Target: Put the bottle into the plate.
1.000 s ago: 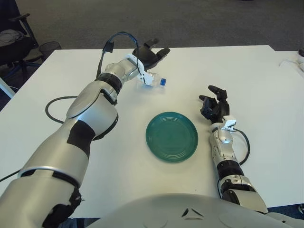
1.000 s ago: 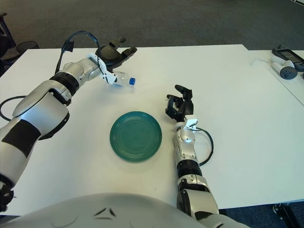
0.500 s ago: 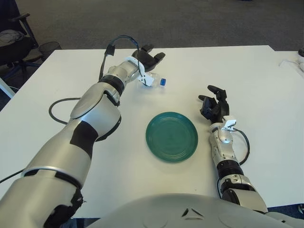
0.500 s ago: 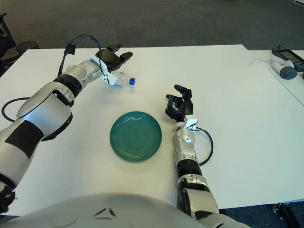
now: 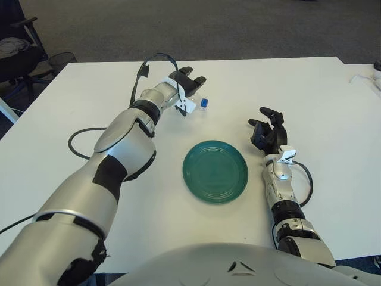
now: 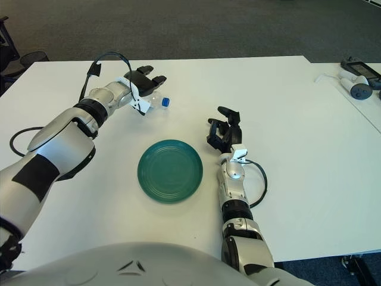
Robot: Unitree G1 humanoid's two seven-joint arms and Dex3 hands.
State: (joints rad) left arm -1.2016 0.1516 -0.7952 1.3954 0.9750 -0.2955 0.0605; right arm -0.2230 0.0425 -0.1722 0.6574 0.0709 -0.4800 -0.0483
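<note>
A clear plastic bottle (image 6: 157, 100) with a blue cap (image 5: 203, 102) lies on its side on the white table, cap pointing right. My left hand (image 5: 189, 82) reaches over its left end with the fingers spread across the body, hiding most of it. No closed grasp shows. The round green plate (image 5: 215, 171) sits nearer to me, below and right of the bottle, with nothing on it. My right hand (image 5: 268, 132) shows just right of the plate, its fingers relaxed and holding nothing.
A black cable (image 5: 77, 136) loops on the table beside my left arm. An office chair and a mesh bin (image 5: 59, 59) stand beyond the table's far left corner. A small grey device (image 6: 357, 83) lies on a second table at the far right.
My left hand has come down and drawn back toward me, from hovering behind the bottle to lying over it. The bottle, plate and right hand have not moved.
</note>
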